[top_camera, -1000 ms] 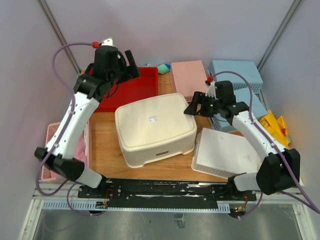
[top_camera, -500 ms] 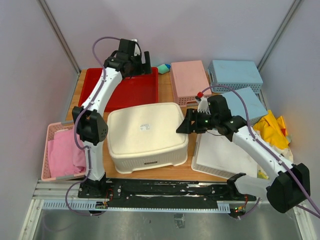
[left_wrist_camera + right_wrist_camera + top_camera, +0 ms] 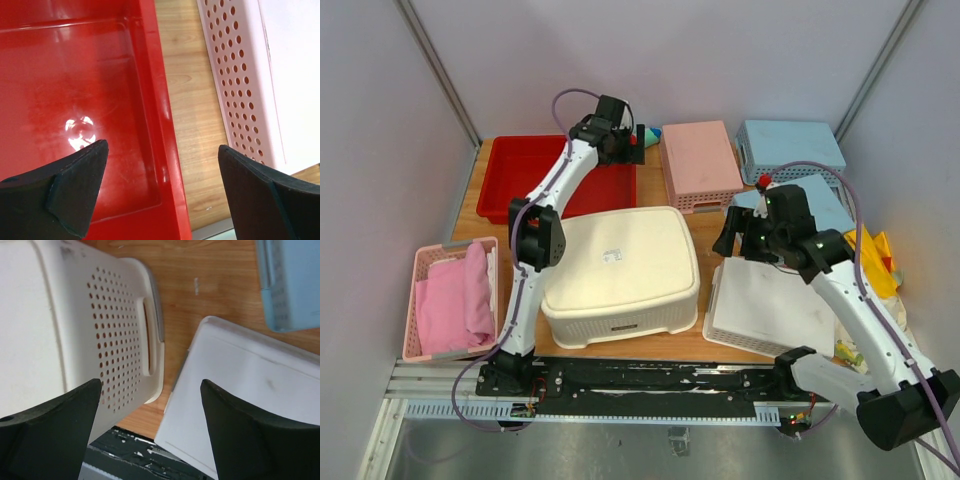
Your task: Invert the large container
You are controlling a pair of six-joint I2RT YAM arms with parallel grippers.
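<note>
The container [image 3: 620, 270] lies base-up mid-surface [image 3: 652, 190], sticker showing, so the flip looks done. Right of it the right gripper [image 3: 732, 238] hangs, jaws wide and empty; only its wrist view shows the handle slot [image 3: 146, 335]. Behind the container, the left gripper [image 3: 632, 145], jaws spread on nothing, hovers over the red tray [image 3: 75, 75].

Readable text: none that I can make out.
- Large container [image 3: 650, 262]: a small white sticker [image 3: 612, 255] sits on its upturned base, with dark print too small for me to read.
- Same container, near wall: a narrow dark label [image 3: 620, 323], lettering illegible from the top view.
</note>
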